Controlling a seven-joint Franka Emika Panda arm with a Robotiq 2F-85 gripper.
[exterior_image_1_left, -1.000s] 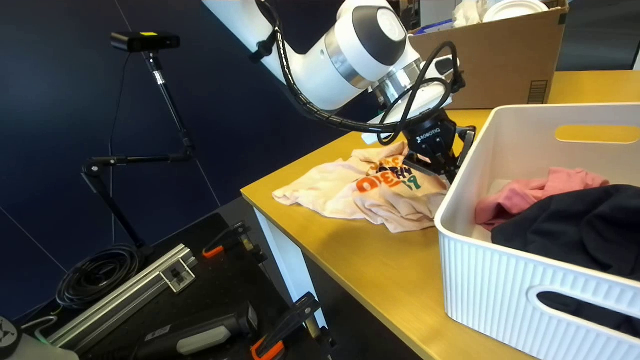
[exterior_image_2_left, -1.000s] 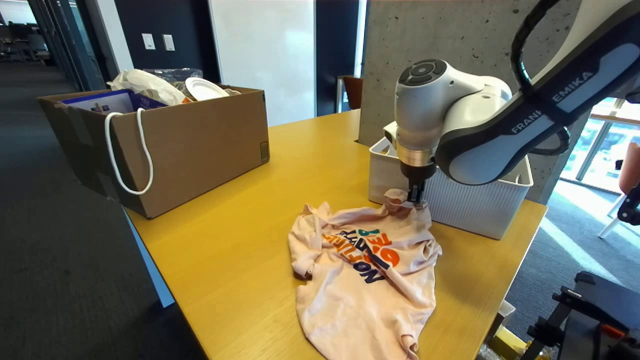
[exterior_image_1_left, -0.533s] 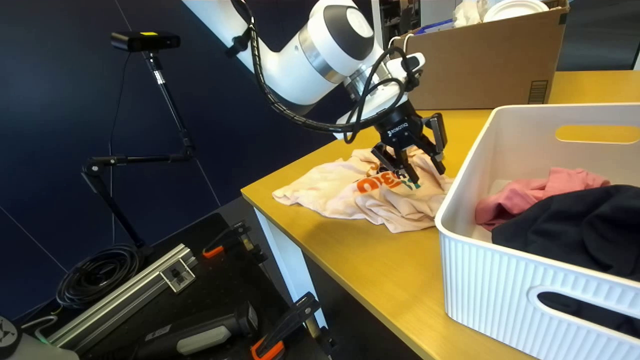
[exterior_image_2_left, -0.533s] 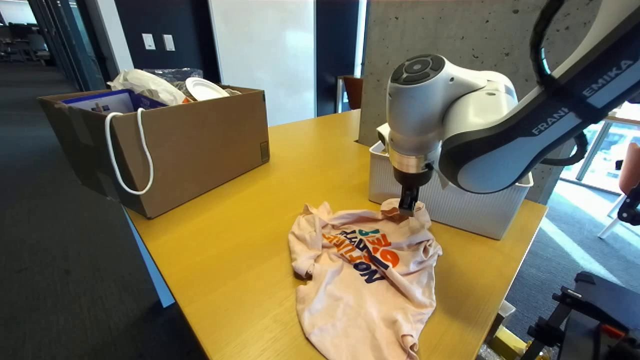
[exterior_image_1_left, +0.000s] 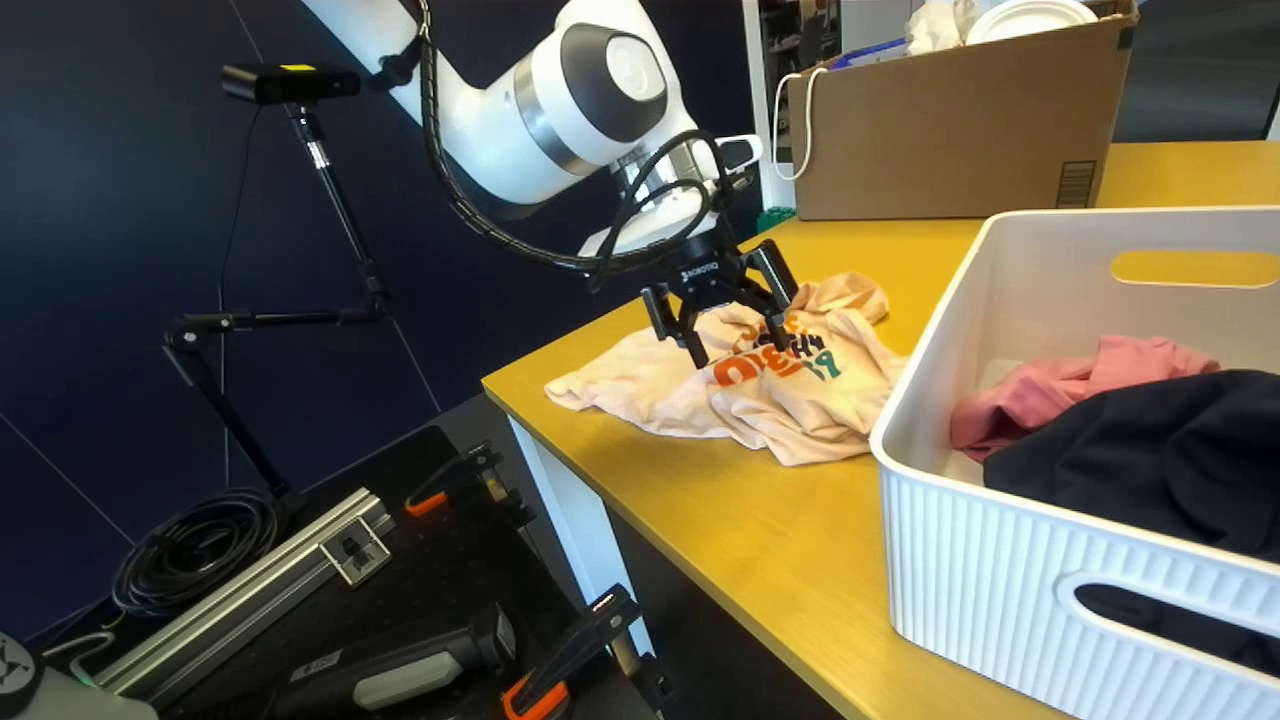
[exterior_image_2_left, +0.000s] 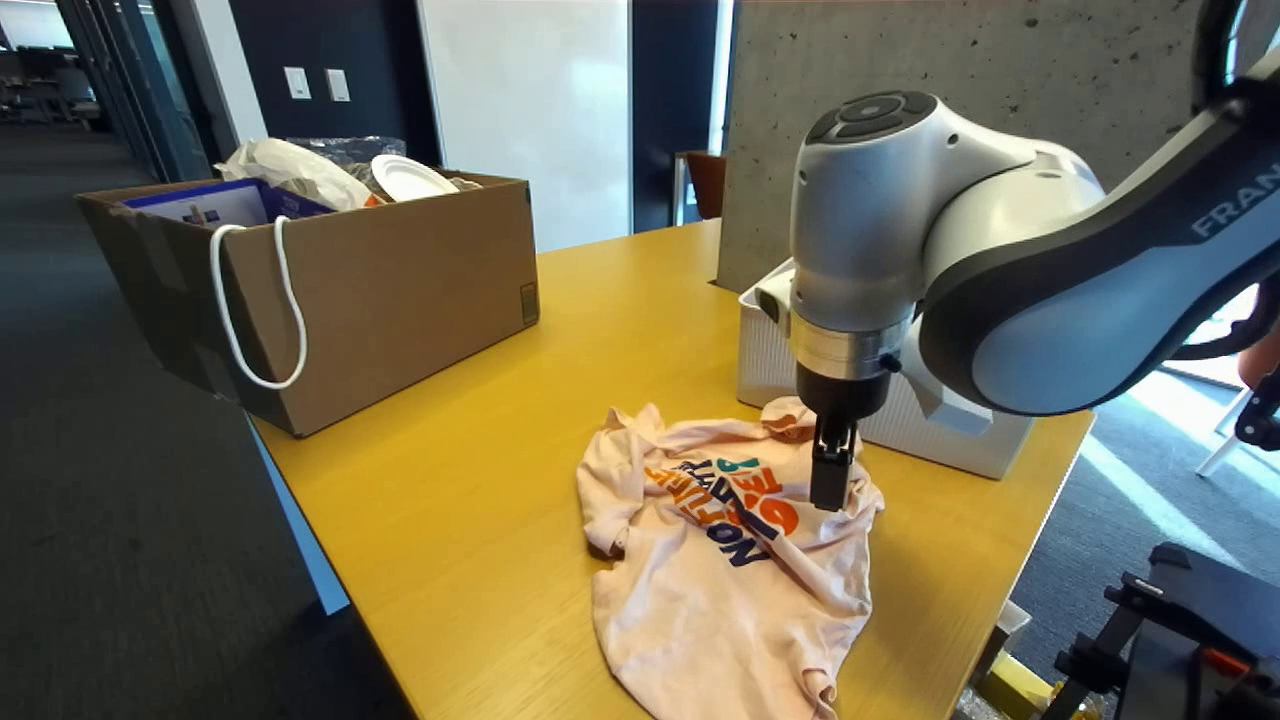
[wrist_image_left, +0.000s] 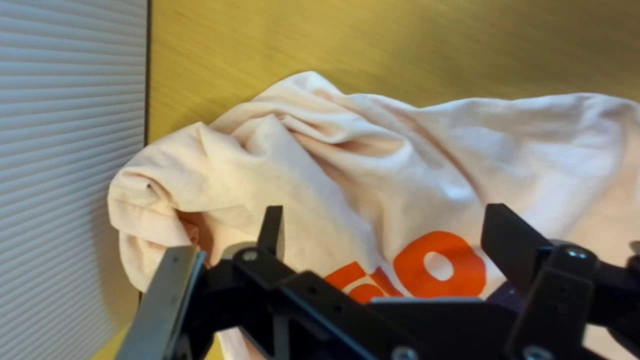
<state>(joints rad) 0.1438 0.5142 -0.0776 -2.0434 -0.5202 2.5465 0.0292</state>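
Peach shirt lay rumpled & spread on the worktop, its bunched end right by the white bin; couldn't tell if cloth & bin wall touched. Gripper hung over the shirt, pointing down, fingers wide apart w/ nothing held; prob. clear of the cloth, but the gap was hard to judge.

Handling: looked light, v. limp, T-shirt-type knit, prob. neither slippery nor fragile. Would've drooped & trailed from any single grip pt. Best hold: raised folds or the bunched end, w/ enough thickness to pinch; the flatter area around the print offered less to grab, tho a crease did cross it.

Hard to see: shirt's lower end was cut off at the bottom of an exterior view; in the wrist view the gripper blocked part of the print & the shirt ran out of frame at right. Arm hid much of the bin in an exterior view. Inside the bin, pink cloth was partly covered by dark cloth, itself cut off at the frame edge, so garment types unclear. Cardboard box: only the top contents showed.
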